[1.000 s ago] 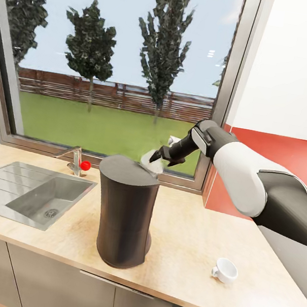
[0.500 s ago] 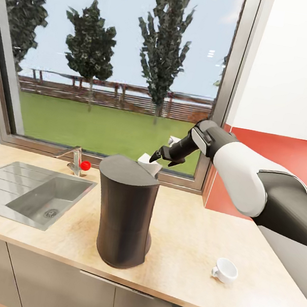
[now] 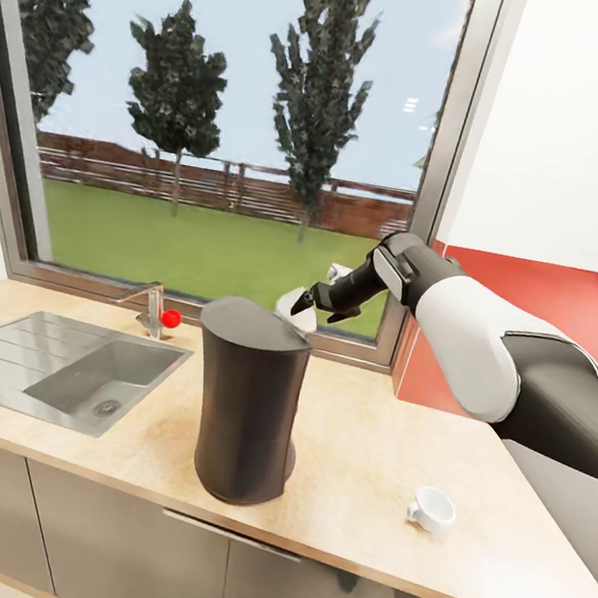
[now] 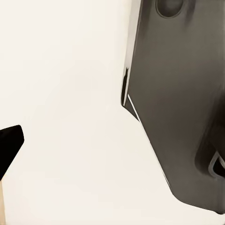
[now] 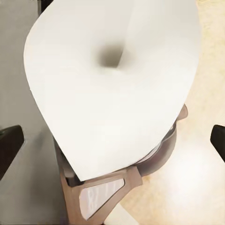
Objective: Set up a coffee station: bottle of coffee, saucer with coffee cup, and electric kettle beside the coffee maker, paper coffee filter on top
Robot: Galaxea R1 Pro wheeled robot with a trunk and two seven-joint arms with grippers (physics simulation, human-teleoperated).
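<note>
Centrally, one tall dark matte coffee maker (image 3: 248, 402) stood on the pale wood-grain countertop (image 3: 360, 455). Just above its rear edge, right of center, the right gripper (image 3: 314, 303) was open over one white cone-shaped paper coffee filter (image 3: 296, 305). One white ceramic coffee cup (image 3: 431, 509) lay lower right. No writing was legible.

Coffee maker (image 3: 248, 402) between sink (image 3: 53, 370) and, seemingly, cup (image 3: 431, 509).

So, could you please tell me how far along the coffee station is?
Done: the coffee maker stands on the countertop. The right pincer is open over the paper coffee filter beside its top. Left: the coffee cup lies saucerless; bottle, saucer and kettle remain.
</note>
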